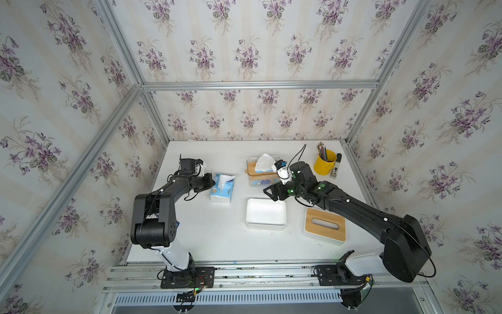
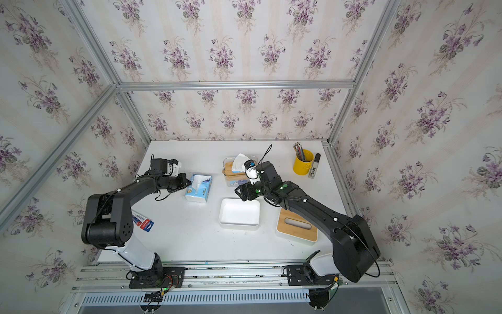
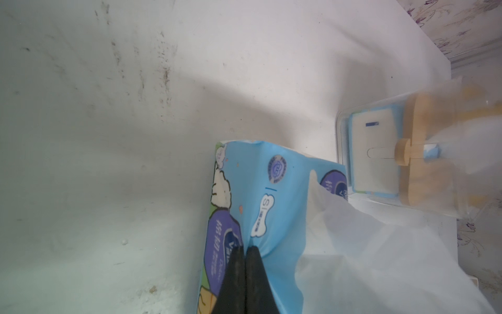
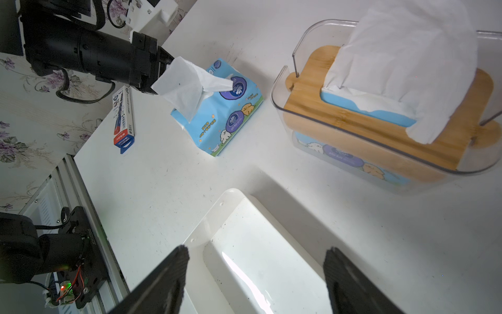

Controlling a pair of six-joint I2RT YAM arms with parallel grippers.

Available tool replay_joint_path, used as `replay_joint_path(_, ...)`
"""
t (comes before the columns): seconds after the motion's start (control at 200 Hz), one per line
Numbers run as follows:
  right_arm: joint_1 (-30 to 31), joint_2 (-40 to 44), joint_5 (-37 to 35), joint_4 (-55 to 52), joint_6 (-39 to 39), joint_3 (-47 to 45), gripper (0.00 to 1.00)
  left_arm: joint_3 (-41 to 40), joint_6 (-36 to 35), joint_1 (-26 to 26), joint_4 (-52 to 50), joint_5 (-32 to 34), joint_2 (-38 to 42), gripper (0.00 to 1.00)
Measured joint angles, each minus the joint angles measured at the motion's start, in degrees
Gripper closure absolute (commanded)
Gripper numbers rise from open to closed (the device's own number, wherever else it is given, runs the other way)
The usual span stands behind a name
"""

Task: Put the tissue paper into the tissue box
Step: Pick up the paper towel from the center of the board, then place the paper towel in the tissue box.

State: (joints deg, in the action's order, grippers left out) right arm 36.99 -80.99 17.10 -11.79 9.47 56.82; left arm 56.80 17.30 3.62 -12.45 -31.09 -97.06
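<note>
With the left end effector (image 3: 245, 252) pinched shut on the tissue pack (image 1: 222, 187) near the left edge of the counter (image 1: 212, 239), lift slowly so the pinch holds, steering toward the tissue box (image 1: 266, 213) below the wide-open, empty right end effector (image 4: 258, 250).

Yellow cup (image 1: 324, 164) of pencils (image 1: 322, 150), dark-capped tube (image 1: 335, 167) just beside it, red-and-blue carton (image 2: 143, 222), floral wallpaper (image 1: 244, 40)

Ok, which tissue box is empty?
The white box, its lid off beside it; the clear box already holds a pack.
</note>
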Motion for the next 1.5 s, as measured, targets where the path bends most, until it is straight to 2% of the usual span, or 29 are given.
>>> replay_joint_path(0.22, 0.0, -0.07, -1.36, -0.09, -0.11, 0.0, 0.17, -0.72, -0.98, 0.0, -1.44, -1.11, 3.04, 1.0)
replay_joint_path(0.654, -1.09, 0.87, -6.12, -2.27, -1.46, 1.62, 0.14, 0.0, -1.57, -0.59, -4.57, -11.19, 14.95, 1.0)
replay_joint_path(0.744, -2.93, 1.64, -7.45, -2.97, -1.49, 2.4, 0.13, 1.46, -3.23, -2.4, -6.78, -13.25, 18.18, 1.0)
replay_joint_path(0.854, -6.88, 2.82, -8.59, -3.43, -0.87, 2.93, 0.12, 5.62, -7.65, -7.15, -10.23, -15.78, 19.12, 1.0)
replay_joint_path(0.959, -10.51, 4.61, -10.95, -3.54, -0.52, 2.49, 0.12, 10.6, -12.9, -12.11, -15.19, -17.29, 16.65, 1.0)
replay_joint_path(1.149, -15.26, 8.22, -13.38, -3.93, -0.37, 1.01, 0.11, 22.03, -24.55, -20.13, -26.77, -17.97, 5.9, 1.0)
replay_joint_path(1.349, -16.06, 10.23, -15.72, -5.77, -0.46, 0.04, 0.11, 35.36, -38.97, -27.34, -41.07, -18.29, -5.25, 1.0)
replay_joint_path(1.499, -16.59, 11.13, -17.49, -6.27, -0.66, -0.87, 0.11, 42.34, -48.19, -31.28, -49.27, -17.81, -11.41, 1.0)
